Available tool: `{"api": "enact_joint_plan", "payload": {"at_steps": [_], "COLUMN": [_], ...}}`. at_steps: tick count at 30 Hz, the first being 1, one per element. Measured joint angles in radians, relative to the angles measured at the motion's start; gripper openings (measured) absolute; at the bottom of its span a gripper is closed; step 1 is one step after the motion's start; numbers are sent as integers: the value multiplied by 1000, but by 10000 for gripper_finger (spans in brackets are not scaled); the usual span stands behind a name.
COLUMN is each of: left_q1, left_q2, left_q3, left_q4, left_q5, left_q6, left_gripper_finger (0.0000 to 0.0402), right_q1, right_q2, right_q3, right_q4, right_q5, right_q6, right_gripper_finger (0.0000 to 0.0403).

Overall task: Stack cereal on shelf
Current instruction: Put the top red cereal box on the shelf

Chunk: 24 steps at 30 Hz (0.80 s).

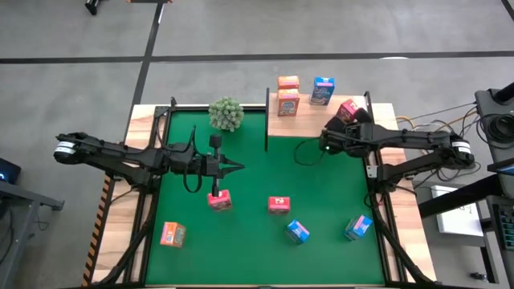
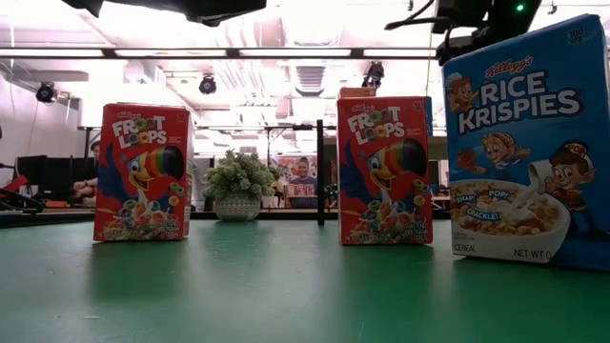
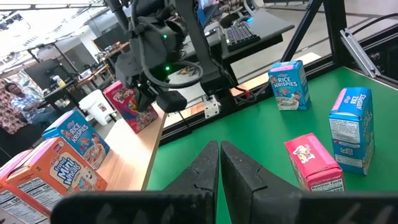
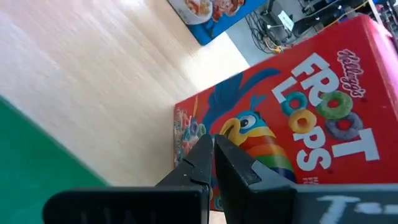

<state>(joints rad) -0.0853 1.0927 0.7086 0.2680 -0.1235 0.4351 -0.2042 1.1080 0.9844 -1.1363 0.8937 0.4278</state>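
The wooden shelf (image 1: pixel 321 120) at the far right carries two orange boxes (image 1: pixel 287 93), a blue box (image 1: pixel 323 91) and a tilted red Froot Loops box (image 1: pixel 348 110). My right gripper (image 1: pixel 344 124) is shut, with its tips right at that red box (image 4: pixel 298 118). My left gripper (image 1: pixel 238 167) is shut and empty above the green mat (image 1: pixel 249 241), beside a red box (image 1: pixel 219 199). On the mat stand another red box (image 1: pixel 279 205), two blue boxes (image 1: pixel 297 232) (image 1: pixel 358 227) and an orange box (image 1: pixel 172 234). My right gripper's shut fingertips (image 4: pixel 205 152) point at the printed front face (image 4: pixel 249 127) of the red box, near its lower edge. I cannot tell whether they touch it. The box rests tilted on the shelf board.
A round green plant (image 1: pixel 226 113) stands at the mat's far edge, left of the shelf. A thin black post (image 1: pixel 267 120) marks the shelf's left side. Black frame rails run along both sides of the mat. A person shows in the room beyond (image 3: pixel 15 102).
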Motion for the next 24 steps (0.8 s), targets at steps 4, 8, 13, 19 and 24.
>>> {"api": "enact_joint_plan", "payload": {"at_steps": [4,8,13,19,24], "left_q1": [0,0,0,0,0], "left_q2": [0,0,0,0,0], "left_q3": [0,0,0,0,0], "left_q4": [0,0,0,0,0], "left_q5": [0,0,0,0,0], "left_q6": [1,1,1,1,1], "left_gripper_finger": [0,0,0,0,0], "right_q1": [-9,-8,-5,-5,0], "right_q2": [0,0,-8,-9,-9], "right_q3": [0,16,48,132,229], "right_q4": [63,68,63,35,30], "right_q5": [0,-68,-251,-490,-644], "right_q6": [-68,-96,-88,-87,-78], "right_gripper_finger": [9,9,9,9,9]}}
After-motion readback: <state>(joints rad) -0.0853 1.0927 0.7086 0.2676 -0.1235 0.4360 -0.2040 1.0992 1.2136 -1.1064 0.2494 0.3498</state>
